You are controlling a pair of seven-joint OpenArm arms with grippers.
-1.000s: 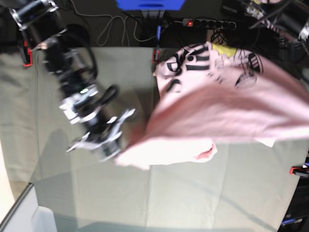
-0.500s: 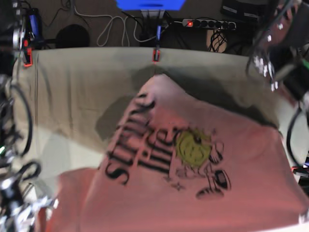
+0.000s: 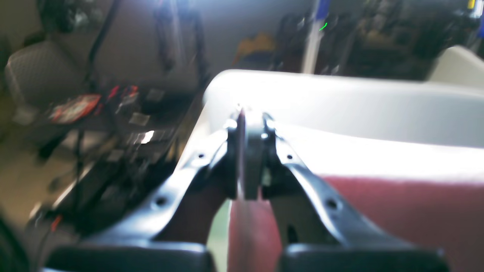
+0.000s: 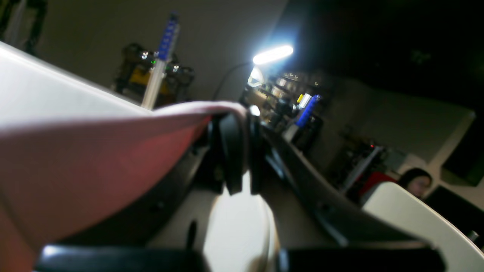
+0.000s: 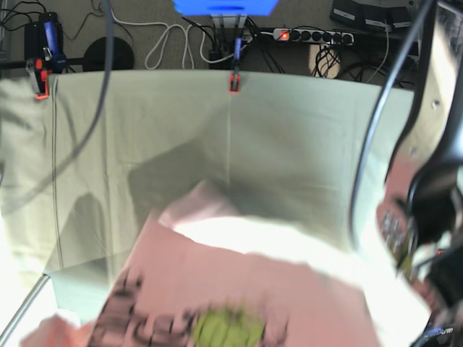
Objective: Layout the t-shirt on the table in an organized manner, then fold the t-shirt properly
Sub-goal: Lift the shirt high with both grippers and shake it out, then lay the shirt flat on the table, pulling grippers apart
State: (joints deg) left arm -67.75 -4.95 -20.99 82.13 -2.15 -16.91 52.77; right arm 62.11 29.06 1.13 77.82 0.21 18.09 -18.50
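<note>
Pink t-shirt (image 5: 239,289), base view: across near side of table (image 5: 275,152); bare cloth beyond, to clamped far edge.
L wrist view: L gripper (image 3: 249,117) clenched on shirt, white panel behind.
R wrist view: R gripper (image 4: 242,113) clenched on shirt edge; lit lamp (image 4: 273,54), dark rm.

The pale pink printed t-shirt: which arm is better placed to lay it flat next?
Probably neither alone: the left end effector and right end effector each pinch pale pink cotton t-shirt fabric, so lowering it likely needs both.
</note>
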